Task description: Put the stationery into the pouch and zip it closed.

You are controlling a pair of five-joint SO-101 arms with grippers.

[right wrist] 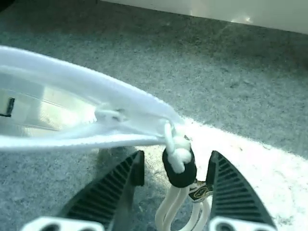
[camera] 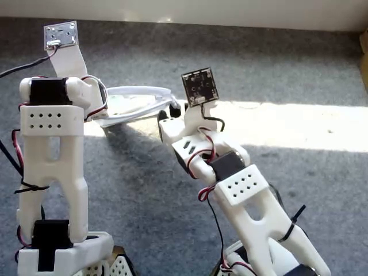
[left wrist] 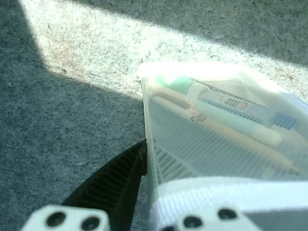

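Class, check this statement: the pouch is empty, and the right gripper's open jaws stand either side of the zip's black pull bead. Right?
No. The pouch is not empty: the left wrist view shows pens inside it, through its mesh wall. The rest holds: the right gripper is open, its jaws either side of the black pull bead.

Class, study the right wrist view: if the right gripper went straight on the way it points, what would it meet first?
Most likely the black bead on the zip's pull cord, sitting between the right gripper's open fingers; the pouch lies just beyond. Depth is uncertain.
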